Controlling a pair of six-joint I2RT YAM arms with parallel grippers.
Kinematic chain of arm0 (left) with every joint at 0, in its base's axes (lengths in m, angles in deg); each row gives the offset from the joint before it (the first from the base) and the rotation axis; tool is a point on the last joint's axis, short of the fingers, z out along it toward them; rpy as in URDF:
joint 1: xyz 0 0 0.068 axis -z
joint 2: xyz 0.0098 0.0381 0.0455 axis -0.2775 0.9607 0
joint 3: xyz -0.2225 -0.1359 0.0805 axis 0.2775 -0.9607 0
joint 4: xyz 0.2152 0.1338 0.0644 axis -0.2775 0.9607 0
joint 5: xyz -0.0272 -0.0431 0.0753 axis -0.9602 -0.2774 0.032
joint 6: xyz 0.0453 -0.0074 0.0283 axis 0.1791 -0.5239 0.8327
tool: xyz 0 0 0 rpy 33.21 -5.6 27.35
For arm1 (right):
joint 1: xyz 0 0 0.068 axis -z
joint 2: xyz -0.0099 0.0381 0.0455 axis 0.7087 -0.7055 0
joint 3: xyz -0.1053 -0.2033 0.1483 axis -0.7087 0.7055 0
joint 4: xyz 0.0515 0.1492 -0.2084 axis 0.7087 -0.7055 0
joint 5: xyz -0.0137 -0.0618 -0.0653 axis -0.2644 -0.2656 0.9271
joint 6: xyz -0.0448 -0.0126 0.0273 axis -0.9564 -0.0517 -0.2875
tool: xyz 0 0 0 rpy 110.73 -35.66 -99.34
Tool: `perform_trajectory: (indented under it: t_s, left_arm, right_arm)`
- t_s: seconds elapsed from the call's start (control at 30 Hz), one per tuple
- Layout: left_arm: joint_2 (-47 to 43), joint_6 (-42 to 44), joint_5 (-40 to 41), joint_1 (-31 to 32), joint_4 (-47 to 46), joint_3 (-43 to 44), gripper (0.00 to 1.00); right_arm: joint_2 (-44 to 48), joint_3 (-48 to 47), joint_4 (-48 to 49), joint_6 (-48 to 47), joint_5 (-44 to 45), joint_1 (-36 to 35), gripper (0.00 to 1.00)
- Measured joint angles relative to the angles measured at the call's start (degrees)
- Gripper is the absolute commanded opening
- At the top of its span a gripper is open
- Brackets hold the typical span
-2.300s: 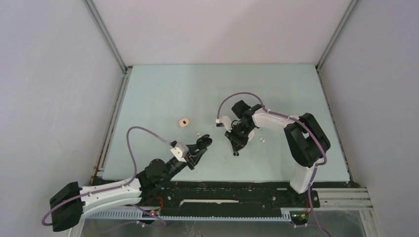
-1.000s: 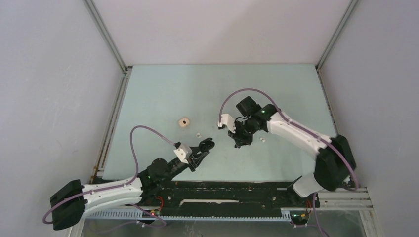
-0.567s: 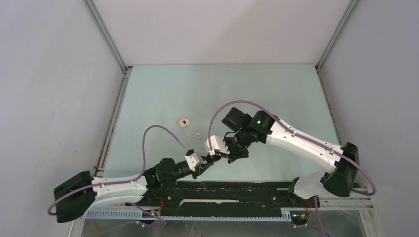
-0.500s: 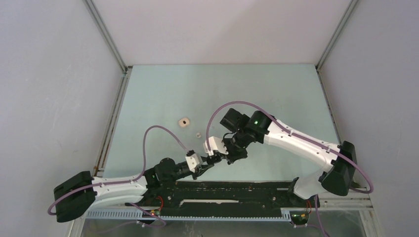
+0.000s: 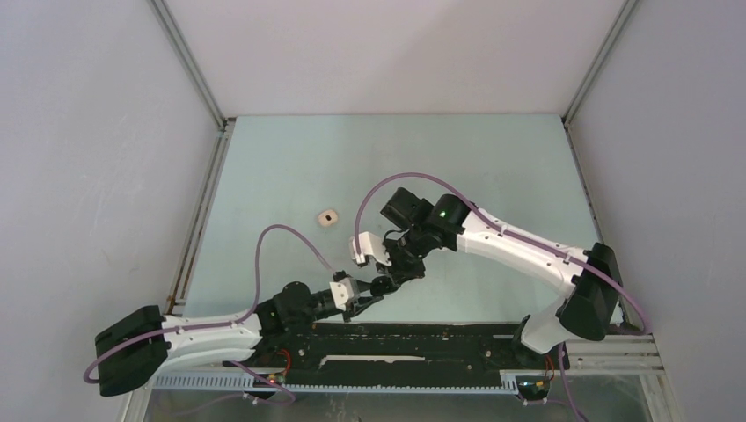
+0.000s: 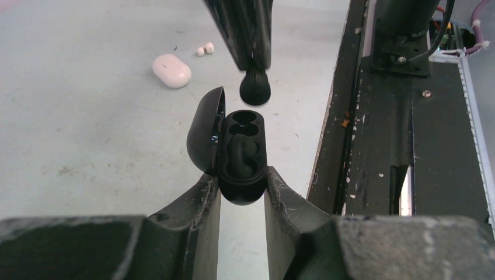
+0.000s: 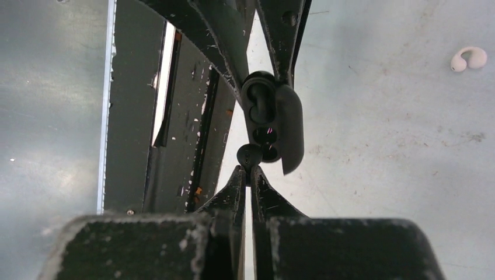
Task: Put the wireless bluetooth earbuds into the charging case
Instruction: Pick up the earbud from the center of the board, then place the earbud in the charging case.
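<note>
Top view, arms: the left claw (image 5: pixel 365 295) and the right claw (image 5: pixel 388 269) are meeting near the front edge of the tabletop (image 5: pixel 493 167). What they are carrying is too small to read here.
Top view, spare case: a pale case (image 5: pixel 328 216) is lying well apart, further back and to the left.
Left wrist, left claw: its fingers are clamping the lower body of the black charging case (image 6: pixel 241 160), whose lid (image 6: pixel 205 134) is standing open to the left.
Left wrist, earbud: the black earbud (image 6: pixel 255 88) is hanging just above the case's upper socket, apparently not touching it.
Left wrist, background: a closed white case (image 6: pixel 172 70) and white earbuds (image 6: pixel 204 49) are lying loose beyond.
Right wrist, right claw: its fingers are pressing almost together, pinching the black earbud at their tips, right beside the open case.
Right wrist, background: a pale C-shaped earbud (image 7: pixel 469 58) is lying on the tabletop, well apart.
Progress: insertion appears to be beginning, with the black earbud not yet seated. The lower socket is already filled, and the pale earbuds are judged still to do.
</note>
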Motion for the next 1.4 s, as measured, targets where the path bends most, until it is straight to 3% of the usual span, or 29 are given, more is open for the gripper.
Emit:
perform_trajectory:
  t_s: [1.17, 1.4]
  left_arm:
    - [-4.57, -0.04, -1.36, 0.00, -0.26, 0.00, 0.00]
    - [-5.38, -0.22, -1.11, 0.00, -0.09, 0.00, 0.00]
  right_arm:
    - [-4.04, -1.70, 1.20, 2.45, -0.17, -0.07, 0.00]
    - [-4.33, -1.70, 1.29, 3.45, -0.31, -0.02, 0.19]
